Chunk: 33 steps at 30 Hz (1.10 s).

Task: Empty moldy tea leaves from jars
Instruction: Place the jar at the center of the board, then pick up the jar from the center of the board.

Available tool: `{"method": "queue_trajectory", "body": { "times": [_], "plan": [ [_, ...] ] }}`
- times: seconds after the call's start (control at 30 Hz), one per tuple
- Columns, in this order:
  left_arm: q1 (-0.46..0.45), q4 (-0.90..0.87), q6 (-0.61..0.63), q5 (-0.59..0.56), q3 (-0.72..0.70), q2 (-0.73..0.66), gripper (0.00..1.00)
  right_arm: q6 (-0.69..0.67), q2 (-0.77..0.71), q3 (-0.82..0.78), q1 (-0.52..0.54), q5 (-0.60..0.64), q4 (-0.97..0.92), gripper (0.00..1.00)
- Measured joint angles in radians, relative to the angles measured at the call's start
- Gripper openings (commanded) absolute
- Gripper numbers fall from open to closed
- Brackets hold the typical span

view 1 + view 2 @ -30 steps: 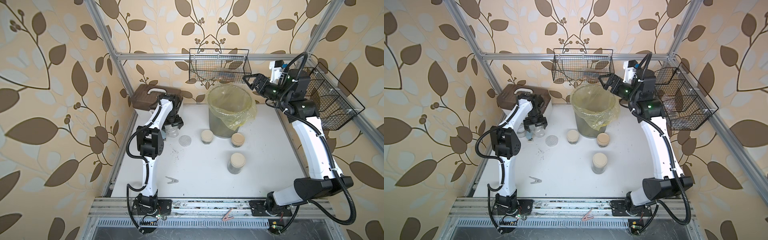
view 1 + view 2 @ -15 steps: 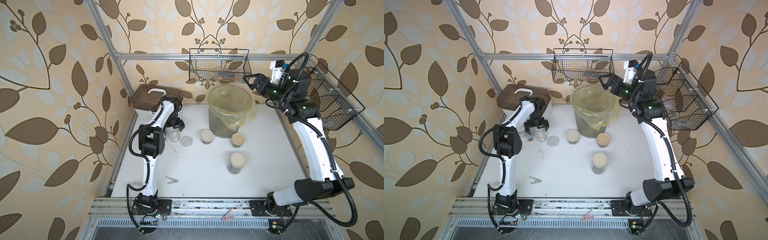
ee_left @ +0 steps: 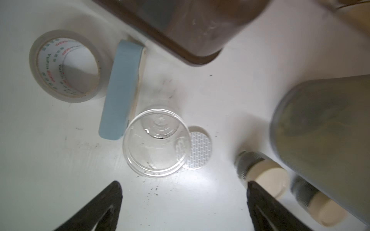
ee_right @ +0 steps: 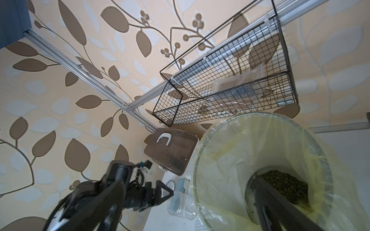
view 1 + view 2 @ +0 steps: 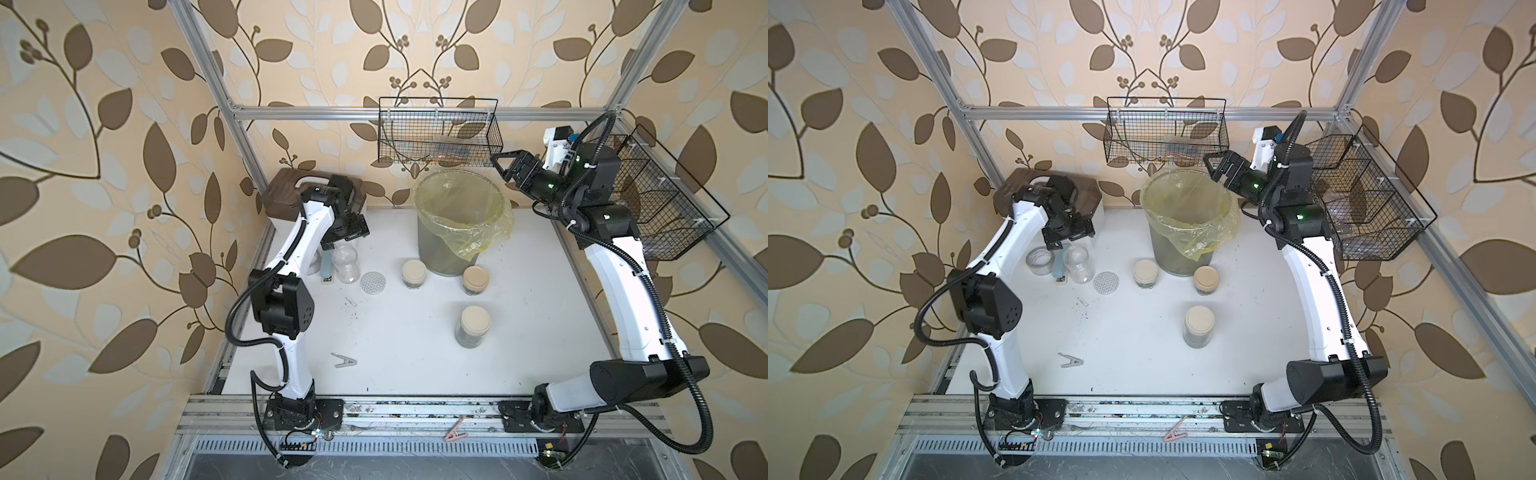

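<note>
Look for the moldy tea leaves [image 4: 284, 184] in two places: heaped dark at the bottom of the lined bin [image 5: 436, 253], and packed behind the glass of three capped jars standing upright on the counter [image 5: 395, 353]. Of those, note a short jar [image 5: 413, 274] just in front of the bin on the left arm's side, a second short jar [image 5: 476, 279] at the bin's front, and a taller jar [image 5: 473, 326] nearer the front edge. Count the empty jar [image 3: 156, 143] as done, by the look of it: clear, uncapped, mouth up, with its dotted lid [image 3: 198, 148] flat on the counter just beside it (partly seen through the glass in the left wrist view). Find the left gripper [image 3: 183, 184] hanging above that empty jar, fingers [image 3: 104, 206] spread wide, clamped on nothing. Find the right gripper [image 5: 500, 168] high beside the bin's rim, fingers likewise apart and empty. Reckon the short jar the nearest full one to the left gripper, off to the side toward the bin, long axis vertical, so probably best approached level around the glass below the lid. Reckon the right arm the farther of the two, up over the bin.
</note>
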Motion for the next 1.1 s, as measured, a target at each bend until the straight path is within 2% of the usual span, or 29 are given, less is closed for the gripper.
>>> {"method": "queue_trajectory", "body": {
  "times": [0.1, 0.2, 0.47, 0.6, 0.83, 1.1],
  "plan": [
    [-0.031, 0.109, 0.028, 0.088, -0.076, -0.115, 0.94, 0.003, -0.003, -0.014, -0.009, 0.006, 0.004, 1.00],
    [-0.090, 0.195, 0.092, 0.160, -0.150, -0.179, 0.98, 0.003, -0.020, -0.040, -0.015, 0.010, 0.013, 1.00],
    [-0.297, 0.273, 0.361, 0.246, -0.298, -0.166, 0.99, 0.003, -0.058, -0.080, -0.027, 0.011, 0.018, 1.00],
    [-0.333, 0.285, 0.465, 0.230, -0.300, -0.131, 0.99, 0.003, -0.067, -0.087, -0.027, 0.015, 0.018, 1.00],
    [-0.375, 0.311, 0.618, 0.111, -0.306, -0.045, 0.99, 0.003, -0.084, -0.095, -0.027, 0.029, 0.018, 1.00],
    [-0.389, 0.385, 0.729, 0.051, -0.346, 0.021, 0.99, -0.006, -0.101, -0.098, -0.027, 0.041, 0.016, 1.00]
  ]
}}
